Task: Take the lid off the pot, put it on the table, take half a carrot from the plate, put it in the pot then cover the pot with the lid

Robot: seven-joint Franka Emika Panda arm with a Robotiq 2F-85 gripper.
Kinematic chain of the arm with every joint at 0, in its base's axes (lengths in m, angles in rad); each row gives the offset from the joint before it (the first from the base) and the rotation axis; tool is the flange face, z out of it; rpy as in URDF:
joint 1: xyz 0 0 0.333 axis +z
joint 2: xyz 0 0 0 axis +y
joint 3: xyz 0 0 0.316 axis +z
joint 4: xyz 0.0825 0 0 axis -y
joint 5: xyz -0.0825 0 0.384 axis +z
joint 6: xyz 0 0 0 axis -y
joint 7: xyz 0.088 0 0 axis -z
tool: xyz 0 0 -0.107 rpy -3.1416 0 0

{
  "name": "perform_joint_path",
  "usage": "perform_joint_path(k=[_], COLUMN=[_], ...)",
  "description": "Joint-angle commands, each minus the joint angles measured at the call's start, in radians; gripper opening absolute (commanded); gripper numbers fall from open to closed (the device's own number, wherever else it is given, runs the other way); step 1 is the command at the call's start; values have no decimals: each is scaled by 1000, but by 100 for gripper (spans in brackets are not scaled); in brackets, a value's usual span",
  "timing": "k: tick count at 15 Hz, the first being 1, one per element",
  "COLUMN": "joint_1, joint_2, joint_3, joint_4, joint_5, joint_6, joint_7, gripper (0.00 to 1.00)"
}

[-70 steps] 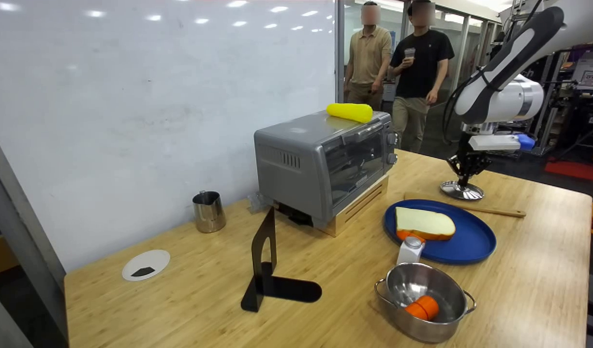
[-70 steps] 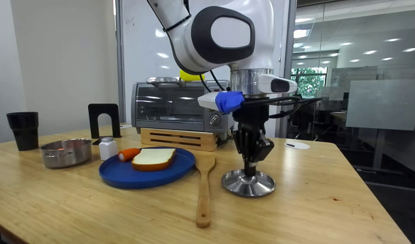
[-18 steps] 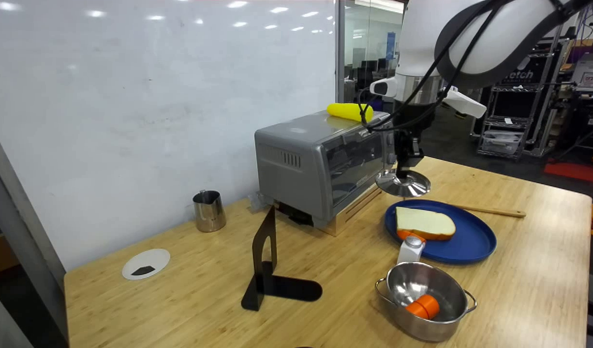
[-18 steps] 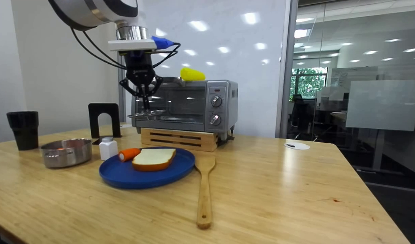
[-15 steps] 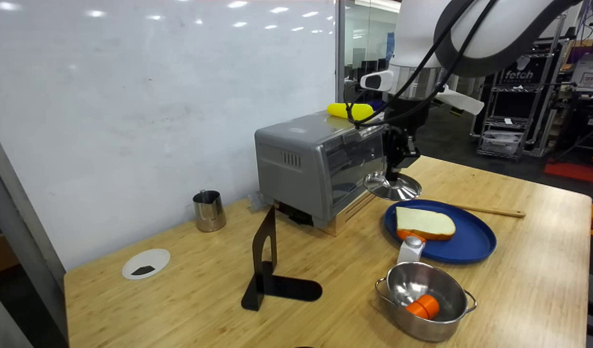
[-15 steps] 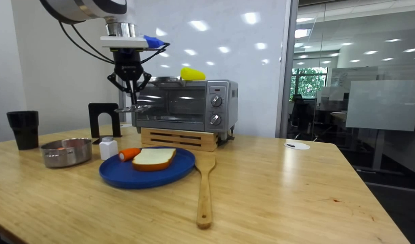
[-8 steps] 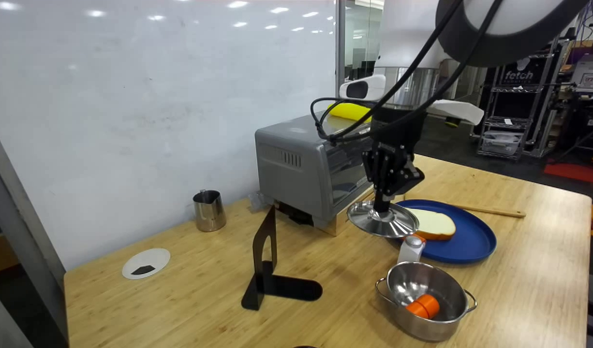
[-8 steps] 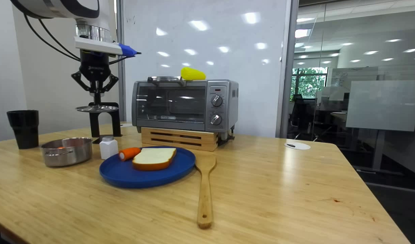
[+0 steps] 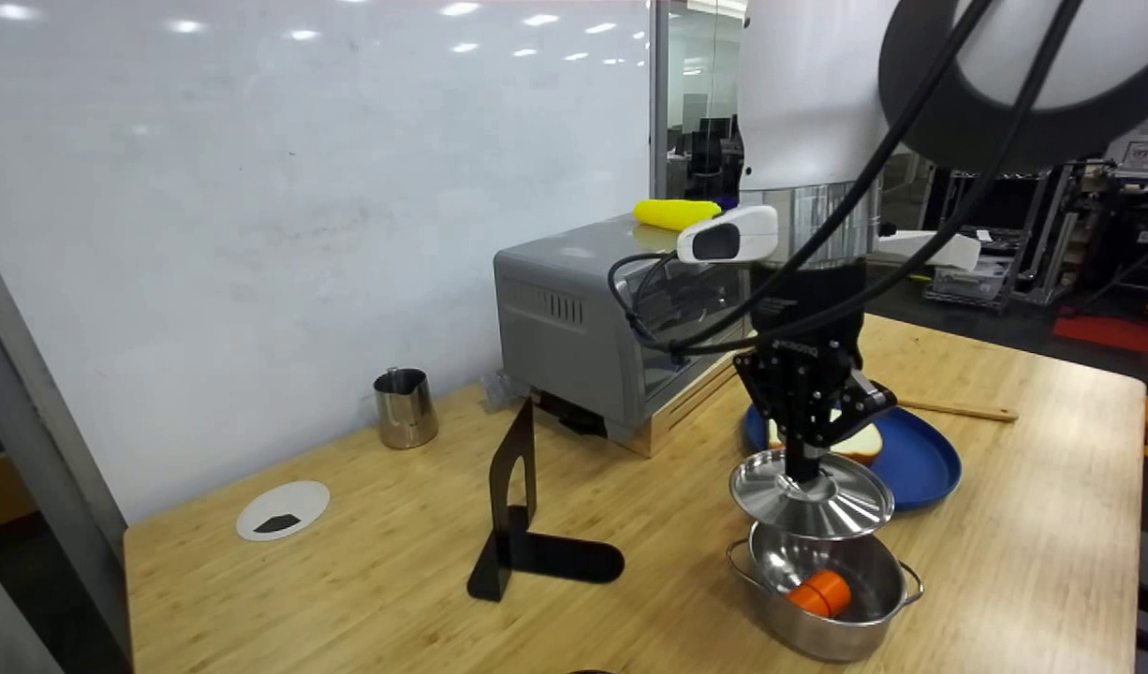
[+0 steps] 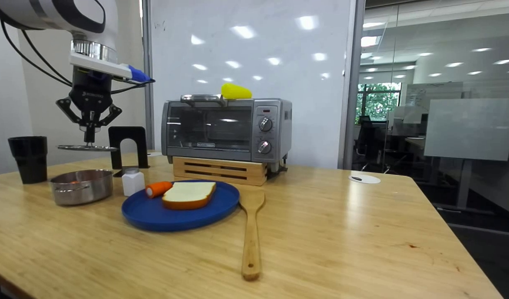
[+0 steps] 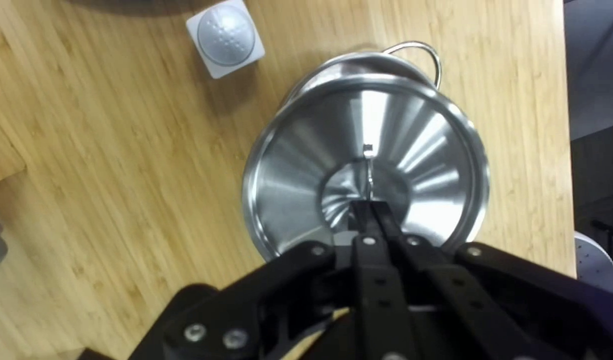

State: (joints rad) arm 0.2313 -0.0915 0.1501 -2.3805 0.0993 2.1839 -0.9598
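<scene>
The gripper (image 9: 802,474) points straight down, and its fingers (image 11: 382,212) are drawn narrow, pinching the small handle on top of the lid (image 9: 850,510). The lid hangs right underneath the gripper, close to level, with the pot (image 10: 82,193) below; in an exterior view I can see open air between the two. In the wrist view the lid hides most of the pot, and only the far rim and one side handle peek out beyond it. In an exterior view the orange half carrot (image 9: 829,592) lies inside the pot, lower than the gripper, towards the near wall. The pot itself stands on the wooden table (image 9: 368,590). In an exterior view it is towards the left, with a white shaker (image 10: 133,182) just to its right, then the blue plate (image 10: 175,221) bearing another carrot piece (image 10: 155,189) and a bread slice (image 10: 190,192). A wooden spatula (image 10: 251,241) lies along the plate's right side, and the grey toaster oven (image 10: 227,133) sits at the far side.
</scene>
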Motion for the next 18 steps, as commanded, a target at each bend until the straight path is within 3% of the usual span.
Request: perform_joint_path(k=[1, 8, 18], joint_1=[-4, -2, -3], joint_2=[-36, -34, -9], joint_3=[8, 13, 10], joint_4=[-40, -63, -41], joint_5=[-28, -81, -70], joint_6=[-30, -24, -26], joint_7=[-19, -9, -2], gripper=[1, 1, 3])
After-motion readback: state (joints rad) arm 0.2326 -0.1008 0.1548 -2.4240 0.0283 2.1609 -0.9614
